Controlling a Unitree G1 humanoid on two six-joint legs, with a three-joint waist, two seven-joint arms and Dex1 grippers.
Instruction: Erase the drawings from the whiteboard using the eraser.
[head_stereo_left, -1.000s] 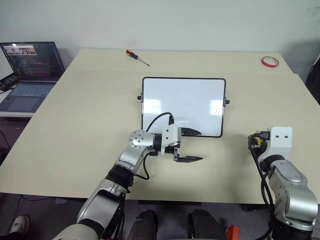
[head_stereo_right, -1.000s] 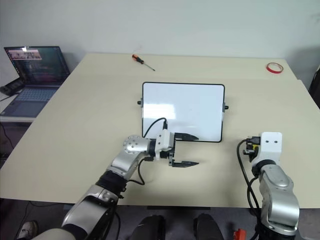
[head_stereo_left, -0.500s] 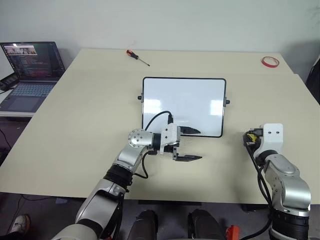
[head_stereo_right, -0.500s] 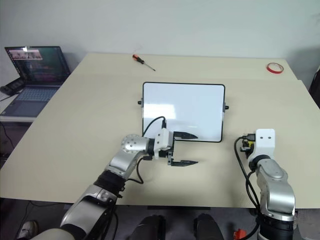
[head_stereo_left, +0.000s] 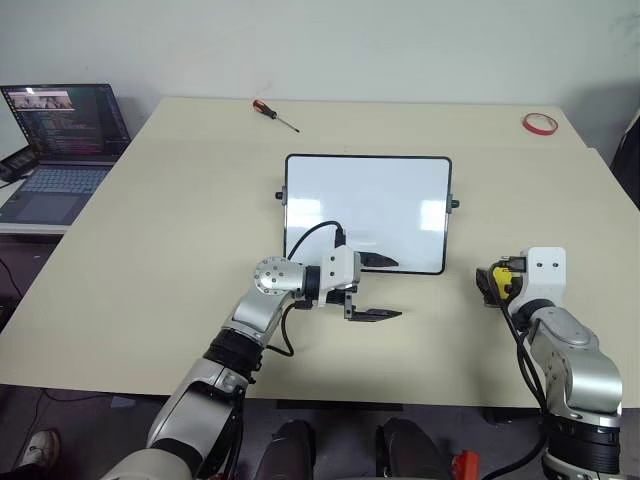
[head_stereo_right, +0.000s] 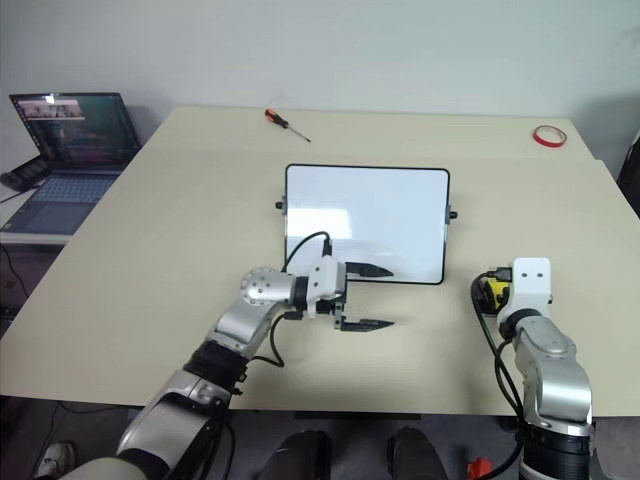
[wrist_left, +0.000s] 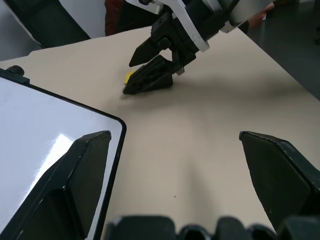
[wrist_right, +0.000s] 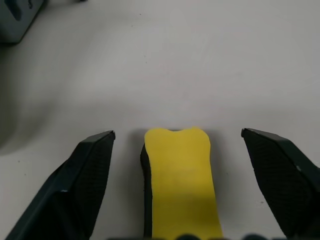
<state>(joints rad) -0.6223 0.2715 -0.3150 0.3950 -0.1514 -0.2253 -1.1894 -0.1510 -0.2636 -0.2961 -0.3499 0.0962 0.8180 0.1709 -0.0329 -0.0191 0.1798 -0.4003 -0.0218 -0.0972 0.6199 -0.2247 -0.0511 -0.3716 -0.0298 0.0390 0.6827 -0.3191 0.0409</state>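
While spread wide, right gripper (wrist_right: 177, 150) straddling yellow eraser (wrist_right: 181, 180) lying untouched between its jaws, left gripper (head_stereo_left: 375, 288) also wide, near whiteboard (head_stereo_left: 366, 212) corner

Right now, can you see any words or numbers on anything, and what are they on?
None can be read.
The laptop screen shows lines of text, too small to read.
The whiteboard shows no readable writing.
The eraser, screwdriver and red tape ring show no label.
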